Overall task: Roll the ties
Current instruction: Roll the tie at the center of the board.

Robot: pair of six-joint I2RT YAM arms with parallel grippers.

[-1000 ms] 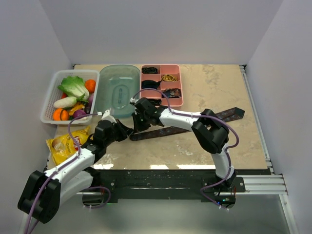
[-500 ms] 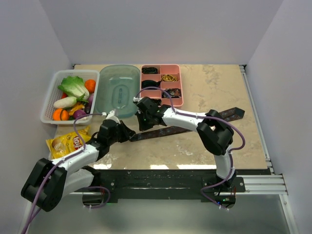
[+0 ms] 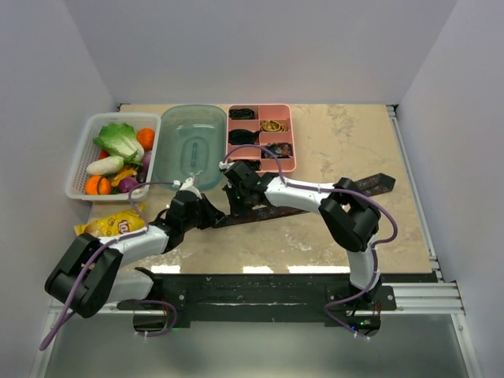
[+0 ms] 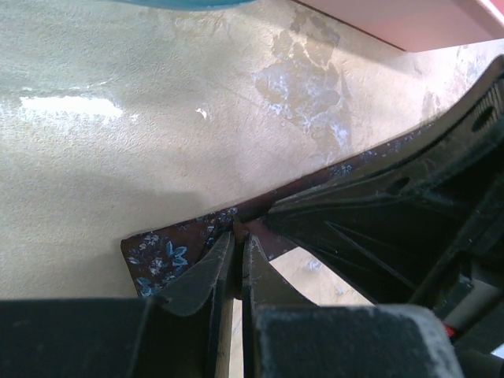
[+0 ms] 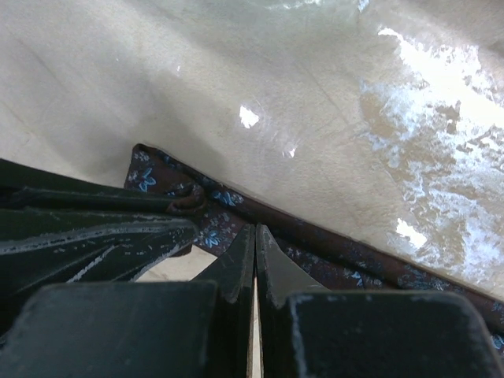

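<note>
Tie (image 4: pixel 157 260): dark maroon woven fabric with a small blue floral print. It's a long flat strip lying diagonally on the table (image 3: pixel 331 142), which is glossy beige with a marbled stone look.

- The tie's narrow end has a square-cut tip and sits at the left-near end of the diagonal. The wider end (image 3: pixel 372 184) runs off to the right-far.
- Left gripper (image 4: pixel 238 236): the black ribbed fingers are pinched on the tie's long edge, just beside the narrow tip. A small reddish fold of fabric sits between the tips.
- Right gripper (image 5: pixel 254 230): jaws fully together, no gap. The tips are down on the tie's edge, just beside my left gripper and further along the strip. I can't tell whether any fabric is caught between them.
- The fabric has a slight curl at the left fingertips. The rest of the strip lies flat, not rolled.

Around the tie:
- The pink compartment tray (image 3: pixel 294 150), rigid plastic, is just beyond the narrow half.
- The translucent teal tub (image 3: pixel 193 118), with rounded corners, is beyond and left of the narrow tip.
- The white mesh basket (image 3: pixel 79 169) is well left of the tip.
- The crinkly yellow chip bag (image 3: pixel 106 230) is left of the tip, on the near side.
</note>
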